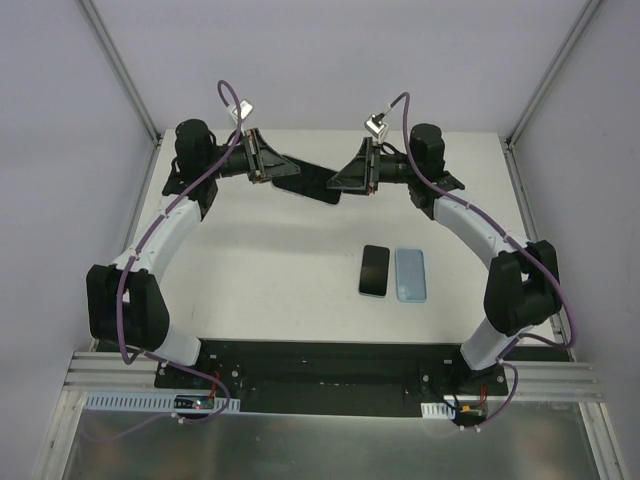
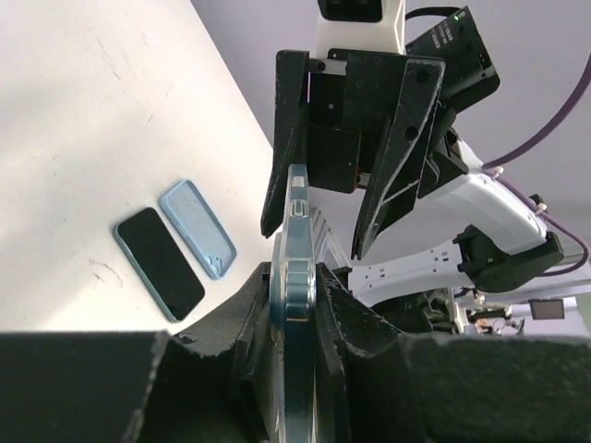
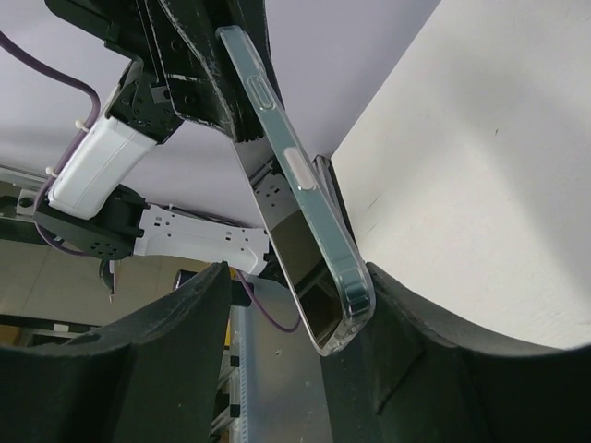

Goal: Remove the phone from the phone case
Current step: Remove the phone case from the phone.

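Above the far edge of the table [image 1: 290,255], the phone [image 1: 312,184], seated in its clear case [image 3: 277,120], is clamped at one end by the left gripper [image 2: 294,281]; the other end is flanked by the spread fingers of the right gripper [image 3: 297,277]. With only that one-sided hold, the phone could be twisted loose and dropped once the case is pried. No writing can be read.

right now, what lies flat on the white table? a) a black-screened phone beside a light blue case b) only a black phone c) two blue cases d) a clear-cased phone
a: the black-screened phone and the light blue case lie side by side on the white table; the clear-cased phone sits in the left pincer.
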Robot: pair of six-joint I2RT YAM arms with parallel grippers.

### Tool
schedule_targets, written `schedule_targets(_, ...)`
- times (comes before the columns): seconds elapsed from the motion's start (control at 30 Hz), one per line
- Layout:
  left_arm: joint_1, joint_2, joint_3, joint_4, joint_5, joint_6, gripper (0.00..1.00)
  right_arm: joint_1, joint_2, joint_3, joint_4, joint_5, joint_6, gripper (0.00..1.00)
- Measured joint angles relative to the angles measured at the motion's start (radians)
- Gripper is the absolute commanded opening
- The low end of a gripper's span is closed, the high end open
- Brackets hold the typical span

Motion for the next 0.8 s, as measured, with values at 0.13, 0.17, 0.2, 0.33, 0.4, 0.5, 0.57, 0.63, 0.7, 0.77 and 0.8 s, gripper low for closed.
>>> schedule_targets(0.13, 0.000, 0.000, -0.024, 0.043, -0.006, -0.039, 0.00, 0.008, 0.005, -0.014, 0.047, -0.001, 0.037, 0.53)
schedule_targets(0.17, 0.000, -0.001, -0.032, 0.061, -0.007, -0.052, 0.00, 0.008, 0.005, -0.020, 0.062, -0.001, 0.047, 0.51)
schedule_targets(0.2, 0.000, -0.002, -0.040, 0.078, -0.009, -0.064, 0.00, 0.008, 0.006, -0.024, 0.077, -0.002, 0.060, 0.48)
schedule_targets(0.33, 0.000, -0.003, -0.070, 0.132, -0.021, -0.104, 0.00, 0.007, 0.008, -0.041, 0.128, -0.002, 0.103, 0.24)
schedule_targets(0.4, 0.000, -0.005, -0.079, 0.152, -0.029, -0.117, 0.00, 0.005, 0.018, -0.046, 0.156, -0.004, 0.127, 0.07)
schedule_targets(0.5, 0.002, -0.005, -0.096, 0.164, -0.035, -0.127, 0.00, -0.002, 0.029, -0.048, 0.217, -0.039, 0.163, 0.00)
schedule_targets(0.57, 0.002, -0.006, -0.103, 0.172, -0.035, -0.129, 0.00, -0.003, 0.029, -0.048, 0.230, -0.055, 0.171, 0.00)
schedule_targets(0.63, 0.001, -0.006, -0.103, 0.176, -0.031, -0.117, 0.03, -0.005, 0.032, -0.048, 0.241, -0.064, 0.178, 0.00)
schedule_targets(0.7, -0.001, -0.006, -0.103, 0.173, -0.022, -0.095, 0.21, -0.007, 0.033, -0.048, 0.243, -0.074, 0.179, 0.00)
schedule_targets(0.77, -0.005, -0.006, -0.102, 0.160, -0.004, -0.057, 0.39, -0.011, 0.034, -0.048, 0.243, -0.090, 0.172, 0.00)
schedule_targets(0.8, -0.006, -0.006, -0.101, 0.152, 0.008, -0.026, 0.47, -0.012, 0.034, -0.048, 0.240, -0.096, 0.166, 0.00)
